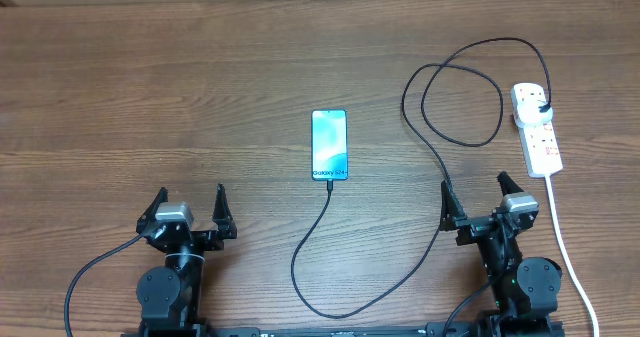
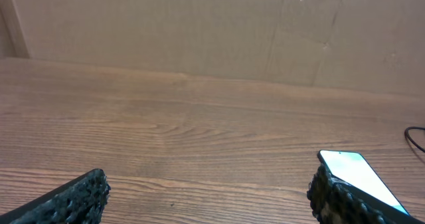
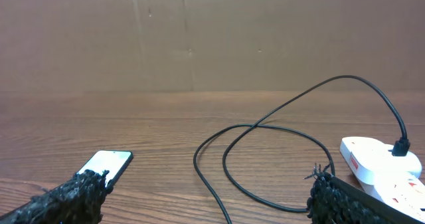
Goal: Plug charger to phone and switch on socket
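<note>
The phone point(image 1: 329, 144) lies flat mid-table with its cyan screen lit. The black charger cable point(image 1: 341, 297) has its tip in the phone's near end, loops toward me, then runs right in loops to a black plug point(image 1: 541, 107) seated in the white socket strip point(image 1: 538, 129) at the far right. My left gripper point(image 1: 192, 211) is open and empty at the near left. My right gripper point(image 1: 473, 200) is open and empty at the near right, beside the cable. The phone also shows in the left wrist view point(image 2: 362, 177) and the right wrist view point(image 3: 106, 165); the socket shows only in the right one.
The socket's white cord point(image 1: 562, 242) runs down the right side past my right arm. A brown cardboard wall point(image 3: 212, 38) stands behind the wooden table point(image 1: 150, 97).
</note>
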Tool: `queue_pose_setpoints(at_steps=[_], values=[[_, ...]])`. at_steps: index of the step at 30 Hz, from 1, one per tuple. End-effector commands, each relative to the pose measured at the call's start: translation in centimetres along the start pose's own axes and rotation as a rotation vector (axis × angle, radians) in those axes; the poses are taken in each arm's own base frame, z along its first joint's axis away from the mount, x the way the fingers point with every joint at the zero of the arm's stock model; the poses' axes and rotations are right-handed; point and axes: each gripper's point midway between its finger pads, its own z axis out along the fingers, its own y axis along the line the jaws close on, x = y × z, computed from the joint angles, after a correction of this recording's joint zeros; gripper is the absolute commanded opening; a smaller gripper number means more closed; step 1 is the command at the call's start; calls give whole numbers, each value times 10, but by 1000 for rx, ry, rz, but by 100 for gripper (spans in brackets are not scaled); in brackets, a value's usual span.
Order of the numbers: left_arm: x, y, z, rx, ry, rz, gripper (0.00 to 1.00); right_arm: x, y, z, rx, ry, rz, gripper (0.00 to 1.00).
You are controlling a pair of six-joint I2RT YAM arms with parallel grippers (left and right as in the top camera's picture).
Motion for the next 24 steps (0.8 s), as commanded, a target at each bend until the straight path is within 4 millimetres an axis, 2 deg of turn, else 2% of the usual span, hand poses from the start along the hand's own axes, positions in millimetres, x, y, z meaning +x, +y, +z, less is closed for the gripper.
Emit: queue_pose_setpoints(at_steps=[1,5,24], values=[[0,1,0,-2,-5,22,100,2,0,0,2,-3,-4,100],[0,1,0,-2,-5,22,100,3,7,0,-26,-1,-5,100],[0,1,0,-2,-5,22,100,0,7,0,-26,-11,-6,100]])
